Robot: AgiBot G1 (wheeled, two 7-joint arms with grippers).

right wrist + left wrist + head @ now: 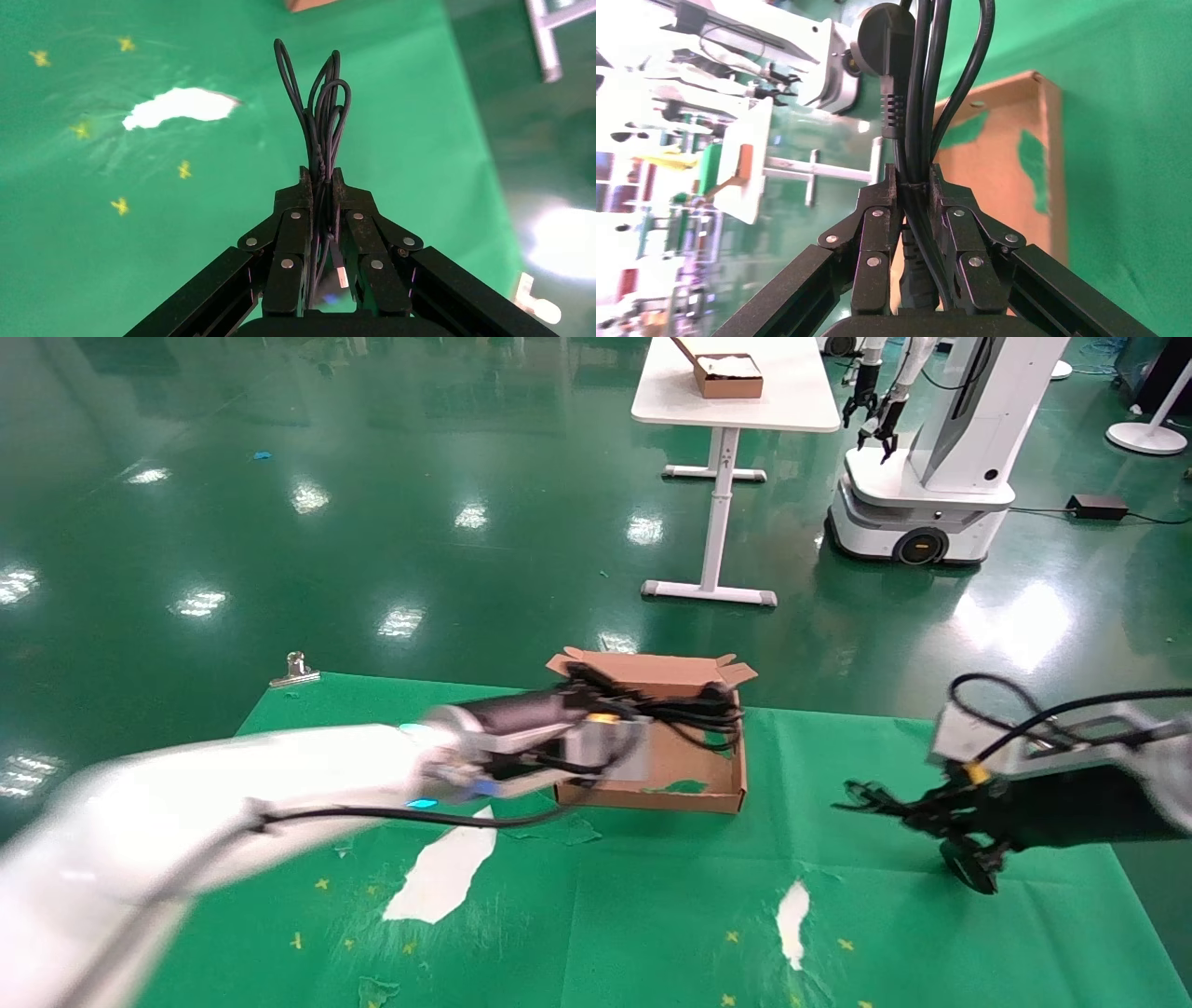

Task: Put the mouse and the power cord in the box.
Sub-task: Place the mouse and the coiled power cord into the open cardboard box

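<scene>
The brown cardboard box (663,796) stands open at the far middle of the green cloth. My left gripper (644,719) hovers over it, shut on the power cord (694,712), whose thick black loops hang across the box's opening. In the left wrist view the cord (921,84) runs between the closed fingers (880,210), with a round plug (884,31) beyond them and the box (1007,168) behind. My right gripper (917,810) is above the cloth at the right, shut on the thin cable (318,105). The mouse (973,870) dangles below it.
White worn patches (447,873) (792,910) break the green cloth. A metal clip (296,667) sits at the cloth's far left corner. Beyond, on the green floor, stand a white table (736,407) with another box and a second robot (931,467).
</scene>
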